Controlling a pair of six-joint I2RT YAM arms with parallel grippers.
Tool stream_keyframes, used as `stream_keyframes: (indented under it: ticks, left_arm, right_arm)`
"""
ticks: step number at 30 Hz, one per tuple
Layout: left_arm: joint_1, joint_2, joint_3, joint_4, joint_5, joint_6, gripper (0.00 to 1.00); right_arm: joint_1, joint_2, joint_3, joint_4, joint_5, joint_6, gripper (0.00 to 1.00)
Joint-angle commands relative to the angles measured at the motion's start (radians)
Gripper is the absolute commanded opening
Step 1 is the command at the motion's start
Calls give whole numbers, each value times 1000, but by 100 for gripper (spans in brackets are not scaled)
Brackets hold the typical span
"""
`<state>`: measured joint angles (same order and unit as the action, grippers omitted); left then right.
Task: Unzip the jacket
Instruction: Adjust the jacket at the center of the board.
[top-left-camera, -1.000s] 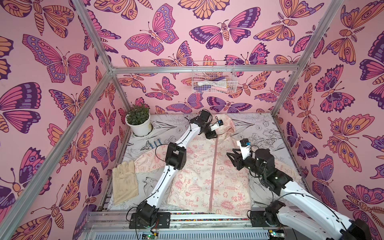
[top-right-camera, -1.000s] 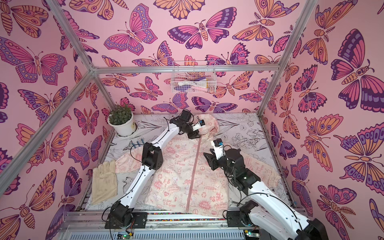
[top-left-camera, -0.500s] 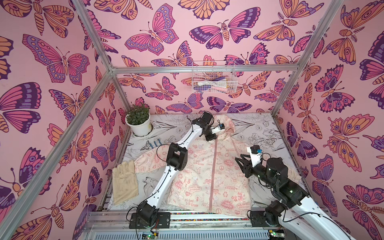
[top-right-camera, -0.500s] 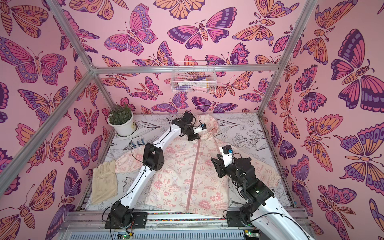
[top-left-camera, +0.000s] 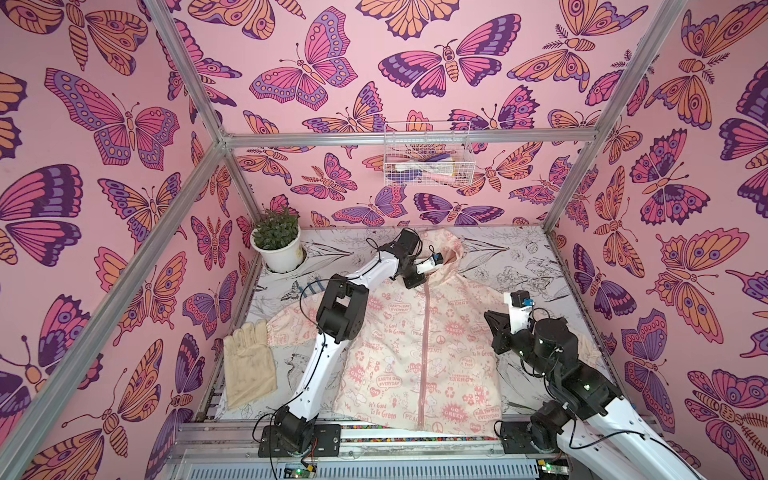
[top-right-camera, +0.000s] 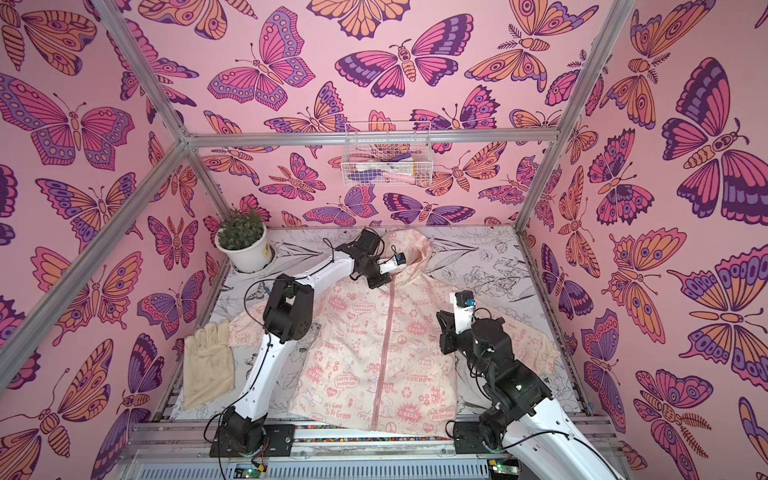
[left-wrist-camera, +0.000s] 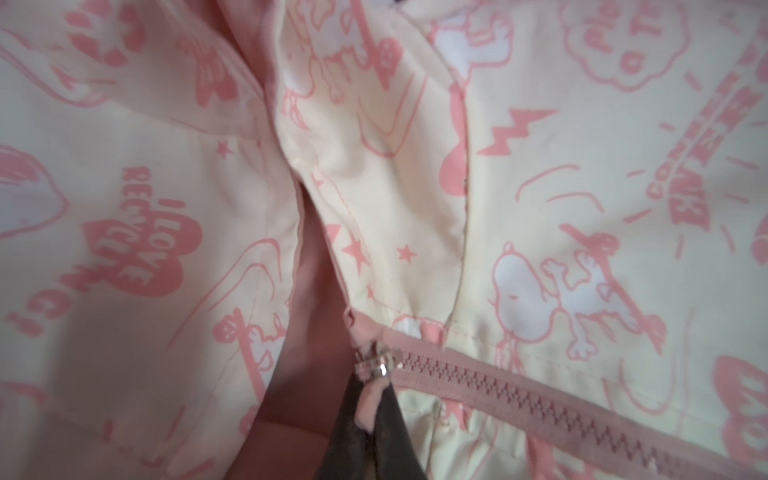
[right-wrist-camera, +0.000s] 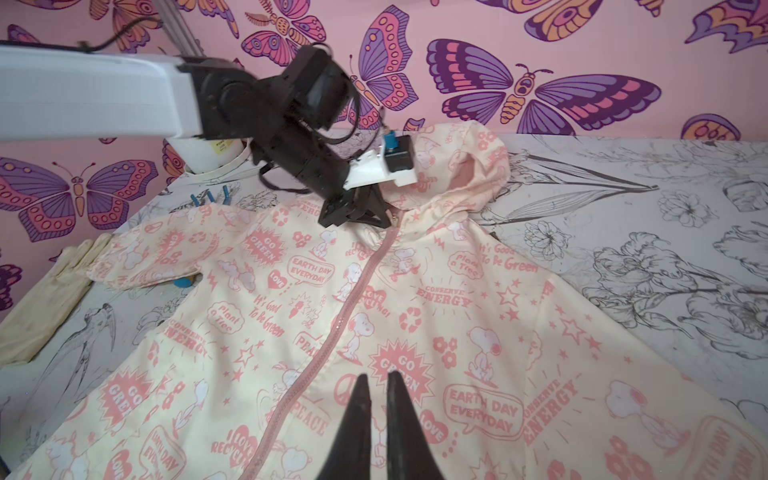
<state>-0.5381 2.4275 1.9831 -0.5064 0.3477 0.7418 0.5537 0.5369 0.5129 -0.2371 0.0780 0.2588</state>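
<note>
The table (top-left-camera: 519, 266) carries the jacket (top-left-camera: 415, 353), spread flat and front up between my two arm bases, with the hood toward the far wall and the hem at the near edge. Both top views show it so (top-right-camera: 374, 357). A beige glove (top-left-camera: 249, 365) lies just beside the sleeve on my left side.

My right gripper (right-wrist-camera: 377, 380) is over the jacket's front, on my right of the zipper (right-wrist-camera: 328, 332). Its jaws are drawn almost together with only a thin slit between them, and nothing is in them. The tips do not touch the cloth.

My left gripper (left-wrist-camera: 370, 390) is at the collar, at the top end of the zipper. Its jaws are pinched tight on the pink zipper pull (left-wrist-camera: 368, 401), just below the metal slider (left-wrist-camera: 376, 365). The teeth are meshed along the whole run that I can see.

A second ago both pairs of jaws stood apart. My right gripper was then farther in over the chest, and it has since drawn back toward my right side and closed up. My left has stayed at the collar and clamped down.
</note>
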Motion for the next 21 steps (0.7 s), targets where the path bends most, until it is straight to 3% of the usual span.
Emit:
stream_keyframes:
  ticks: [1, 3, 6, 8, 11, 12, 16, 21]
  left_arm:
    - [-23, -169, -306, 414, -48, -21, 0]
    - [-26, -250, -473, 589, -52, -33, 0]
    - [-47, -324, -665, 817, -52, -33, 0]
    - [-73, -341, -750, 936, -52, -33, 0]
    - [-104, -335, -837, 1110, -56, -33, 0]
    - [-110, -332, -859, 1164, -268, 91, 0]
    - [-127, -311, -914, 1335, -336, 108, 0]
    - [-134, -302, -936, 1425, -358, 94, 0]
  right_arm:
    - [6, 18, 19, -43, 132, 120, 12]
    - [6, 53, 40, -57, 150, 175, 15]
    - [4, 147, 108, -80, 137, 232, 31]
    - [-11, 259, 195, -117, 61, 262, 45]
    - [-53, 478, 366, -210, -95, 329, 55]
    - [-69, 557, 422, -235, -147, 352, 57]
    - [-126, 811, 594, -246, -340, 436, 62]
    - [-150, 1090, 794, -278, -400, 432, 65]
